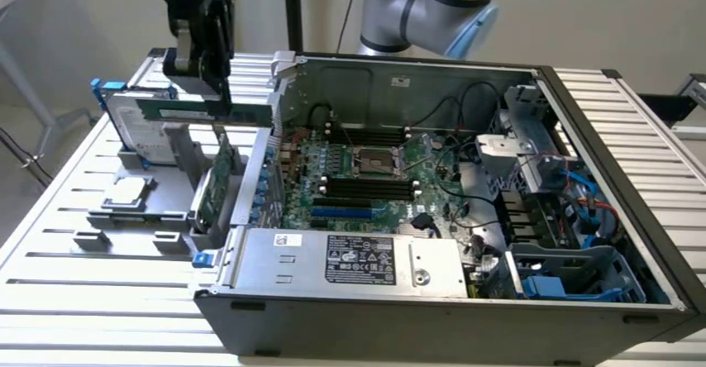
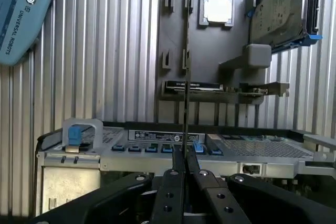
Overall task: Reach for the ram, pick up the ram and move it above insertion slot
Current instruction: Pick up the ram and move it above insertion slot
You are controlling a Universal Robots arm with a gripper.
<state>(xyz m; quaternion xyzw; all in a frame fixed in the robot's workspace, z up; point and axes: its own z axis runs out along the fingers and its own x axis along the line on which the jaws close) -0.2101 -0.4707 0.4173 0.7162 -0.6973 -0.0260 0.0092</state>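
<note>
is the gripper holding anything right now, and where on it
Yes: the gripper holds the ram, fingers pinched on its thin long edge, near the middle, lifted off the holder beside the computer case.

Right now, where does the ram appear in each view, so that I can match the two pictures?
Exterior view: the ram hangs level under the gripper, at the exterior view's upper left.
Wrist view: the ram is a thin edge-on line clamped in the gripper, crossing the grey holder.
Shared landmark: the hard drive in its blue carrier.
</note>
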